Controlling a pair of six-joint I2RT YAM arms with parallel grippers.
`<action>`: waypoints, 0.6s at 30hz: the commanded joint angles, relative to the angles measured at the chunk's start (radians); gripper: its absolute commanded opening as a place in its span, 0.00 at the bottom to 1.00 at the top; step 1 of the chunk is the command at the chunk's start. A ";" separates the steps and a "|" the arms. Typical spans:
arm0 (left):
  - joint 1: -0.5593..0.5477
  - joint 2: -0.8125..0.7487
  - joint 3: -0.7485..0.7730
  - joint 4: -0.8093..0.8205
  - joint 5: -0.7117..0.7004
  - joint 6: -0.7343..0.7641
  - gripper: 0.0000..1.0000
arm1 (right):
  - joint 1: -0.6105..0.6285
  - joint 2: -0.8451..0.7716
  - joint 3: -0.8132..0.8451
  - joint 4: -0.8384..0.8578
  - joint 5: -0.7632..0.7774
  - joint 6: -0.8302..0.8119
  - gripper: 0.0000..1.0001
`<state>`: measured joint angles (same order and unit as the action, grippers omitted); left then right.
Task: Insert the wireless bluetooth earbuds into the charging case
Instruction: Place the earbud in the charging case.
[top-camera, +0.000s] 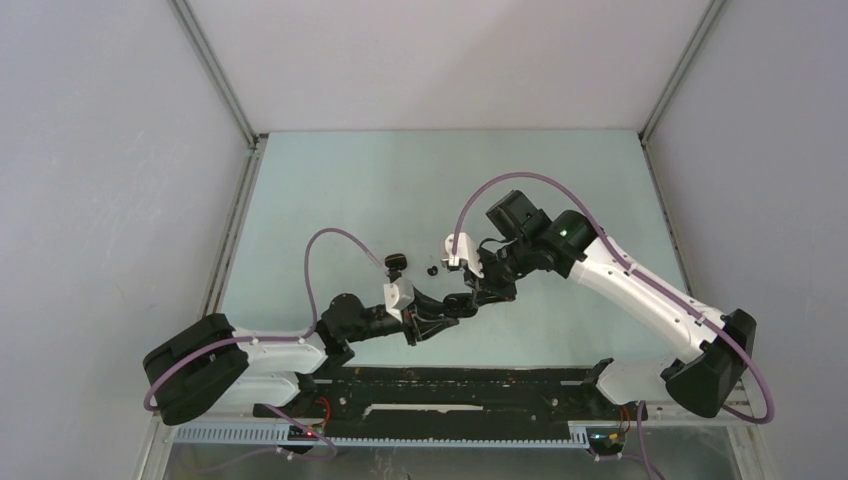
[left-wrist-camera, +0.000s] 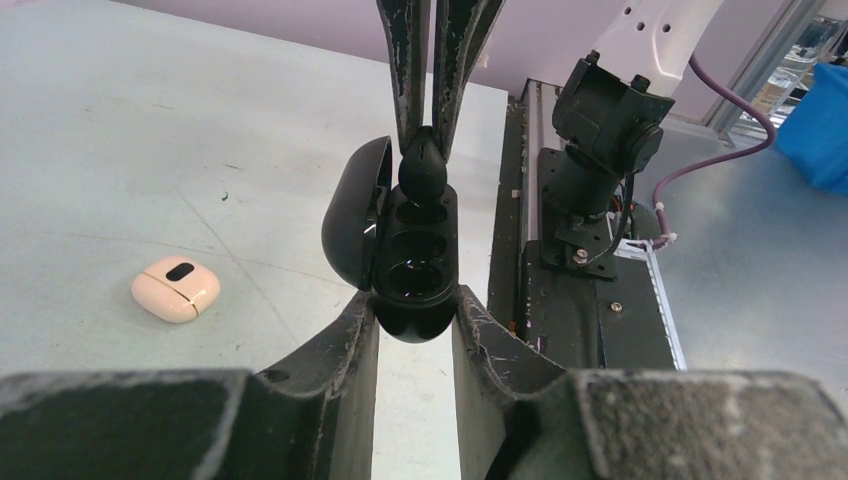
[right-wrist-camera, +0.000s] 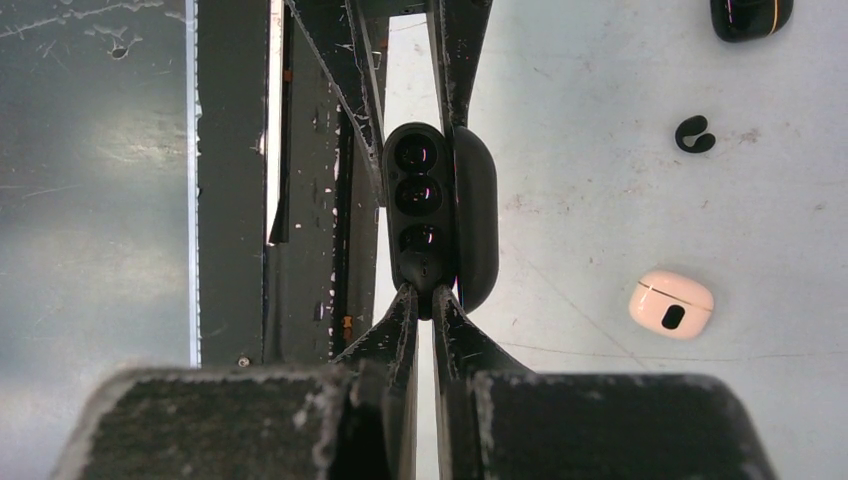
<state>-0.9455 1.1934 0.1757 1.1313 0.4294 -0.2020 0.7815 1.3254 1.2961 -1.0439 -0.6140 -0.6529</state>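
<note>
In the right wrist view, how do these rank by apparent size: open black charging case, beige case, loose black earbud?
1. open black charging case, though it is nearest the camera, which enlarges it
2. beige case
3. loose black earbud

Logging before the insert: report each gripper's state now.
Left gripper: closed, holding the open glossy black charging case.
Right gripper: closed, pinching a small glossy black earbud at the case's end socket.
</note>
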 joint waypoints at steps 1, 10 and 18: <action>0.010 -0.003 -0.007 0.055 0.016 -0.004 0.00 | 0.022 -0.001 0.008 0.025 0.020 0.013 0.00; 0.013 -0.001 -0.006 0.057 0.017 -0.011 0.00 | 0.047 0.009 0.009 0.029 0.045 0.022 0.01; 0.014 -0.005 -0.009 0.061 0.021 -0.013 0.00 | 0.064 0.026 0.008 0.035 0.080 0.029 0.04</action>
<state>-0.9398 1.1934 0.1761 1.1404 0.4385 -0.2100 0.8314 1.3354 1.2961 -1.0290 -0.5571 -0.6357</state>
